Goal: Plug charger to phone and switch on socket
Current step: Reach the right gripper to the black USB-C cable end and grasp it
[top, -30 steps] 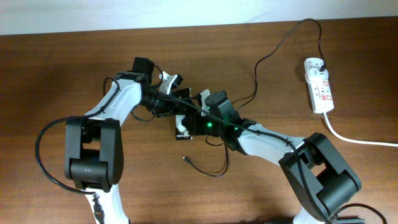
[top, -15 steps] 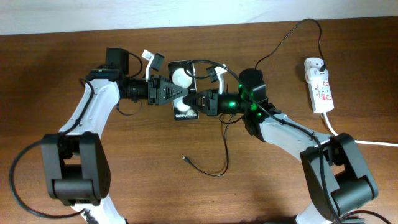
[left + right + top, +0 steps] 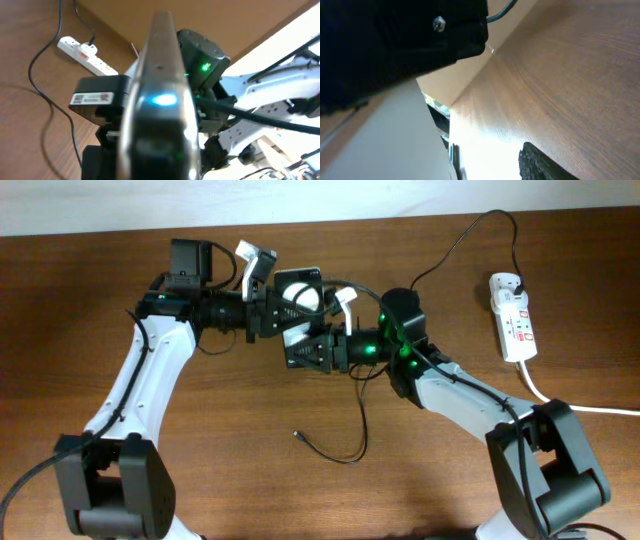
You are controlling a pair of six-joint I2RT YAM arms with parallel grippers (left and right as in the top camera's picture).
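Observation:
The phone (image 3: 300, 288) is a black slab with a white round reflection, raised and tilted off the table at the back centre. My left gripper (image 3: 283, 311) comes in from the left and is shut on it. In the left wrist view the phone (image 3: 160, 95) runs edge-on up the middle from my jaws (image 3: 160, 162). My right gripper (image 3: 308, 351) sits at the phone's near end, open; one dark fingertip (image 3: 545, 162) shows over bare wood. The charger cable (image 3: 362, 415) trails to its small tip (image 3: 297, 434) lying loose on the table. The socket (image 3: 513, 320) lies far right.
A thick white cord (image 3: 575, 404) leaves the socket toward the right edge. The charger's white plug (image 3: 514, 281) sits in the strip's far end, and its cable loops up near the back edge (image 3: 490, 216). The socket (image 3: 85, 50) also shows in the left wrist view.
My left gripper has shut on the phone and raised it slightly toward the back. My right gripper, shut on the phone before, has opened and sits higher.

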